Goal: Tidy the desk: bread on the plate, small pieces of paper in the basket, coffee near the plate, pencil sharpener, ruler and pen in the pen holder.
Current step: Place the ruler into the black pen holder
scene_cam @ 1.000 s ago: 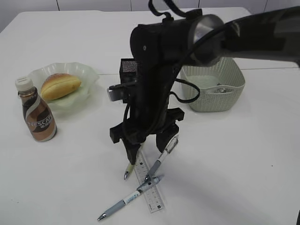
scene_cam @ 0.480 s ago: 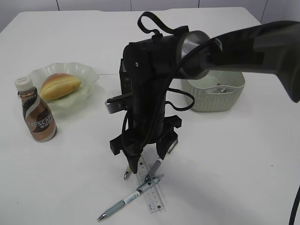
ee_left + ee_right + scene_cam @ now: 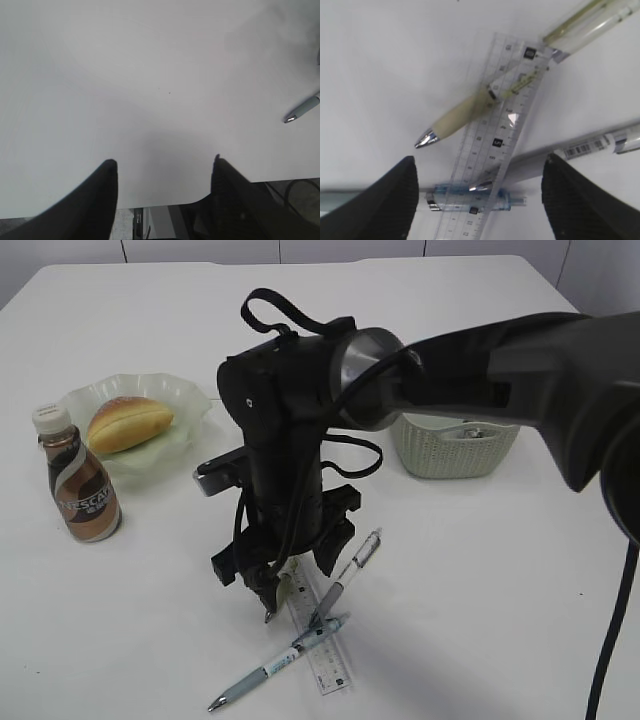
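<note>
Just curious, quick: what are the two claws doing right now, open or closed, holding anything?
Left gripper: open, holding nothing, above bare table.
Right gripper: open, empty, jaws straddling the ruler and pens.

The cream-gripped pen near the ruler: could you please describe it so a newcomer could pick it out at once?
Start at the transparent ruler on the white table, under the right pincer. Three pens cross it. The cream-gripped pen lies under the ruler, its silver tip pointing away from the others; the other two have grey and bluish barrels.

Pincer [image 3: 268, 585] low over ruler [image 3: 318, 640]
</note>
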`<state>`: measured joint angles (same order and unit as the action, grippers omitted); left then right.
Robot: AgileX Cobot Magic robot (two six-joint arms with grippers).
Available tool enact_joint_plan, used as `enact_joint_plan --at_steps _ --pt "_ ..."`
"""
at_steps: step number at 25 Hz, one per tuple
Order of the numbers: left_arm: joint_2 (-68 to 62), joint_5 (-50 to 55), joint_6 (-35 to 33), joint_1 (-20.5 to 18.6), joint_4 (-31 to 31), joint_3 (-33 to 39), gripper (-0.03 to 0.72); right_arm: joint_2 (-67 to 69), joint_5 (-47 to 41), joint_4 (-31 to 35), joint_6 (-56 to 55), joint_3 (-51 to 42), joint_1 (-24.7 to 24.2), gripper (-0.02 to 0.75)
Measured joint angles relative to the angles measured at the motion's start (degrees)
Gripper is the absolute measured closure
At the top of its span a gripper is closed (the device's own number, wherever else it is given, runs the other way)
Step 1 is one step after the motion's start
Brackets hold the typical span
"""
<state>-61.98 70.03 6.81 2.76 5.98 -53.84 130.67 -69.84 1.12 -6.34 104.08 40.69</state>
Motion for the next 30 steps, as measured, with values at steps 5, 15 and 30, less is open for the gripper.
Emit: enact_joint_plan --at_steps 5,15,30 --pt "0.0 0.5 0.0 0.0 -0.1 0.0 0.254 0.2 0.0 -1.4 -0.2 2.1 0.0 0.177" --pt "0.0 0.6 0.0 0.0 -0.3 0.0 0.254 1.2 0.0 -1.8 -0.2 2.1 0.0 0.177" --pt "0.0 0.7 0.0 0.0 -0.5 0.0 0.254 1.3 0.0 -2.1 3.2 2.1 0.0 0.177"
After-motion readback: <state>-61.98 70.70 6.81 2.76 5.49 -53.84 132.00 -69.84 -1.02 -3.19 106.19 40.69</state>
